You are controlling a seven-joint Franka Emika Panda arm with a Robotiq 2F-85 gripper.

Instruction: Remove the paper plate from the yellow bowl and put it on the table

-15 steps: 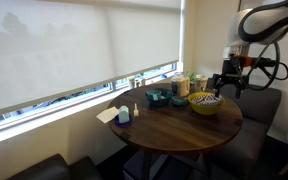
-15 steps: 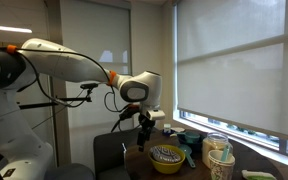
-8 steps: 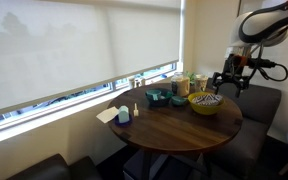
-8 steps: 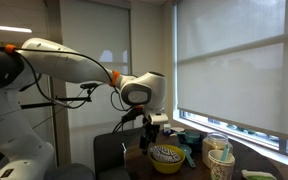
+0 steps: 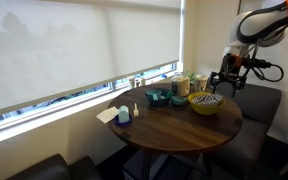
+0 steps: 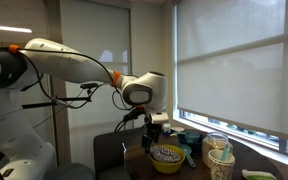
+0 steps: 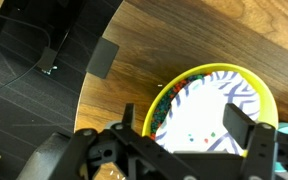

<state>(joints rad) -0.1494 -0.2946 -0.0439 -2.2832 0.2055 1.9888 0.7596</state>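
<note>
Two fingers, one paper plate, one yellow bowl

This looks like an office break nook or meeting corner. A round wooden table stands beside a long window whose pale roller shades hang most of the way down, and dark upholstered seats are around it. Cups and small containers crowd the table's window side.
</note>
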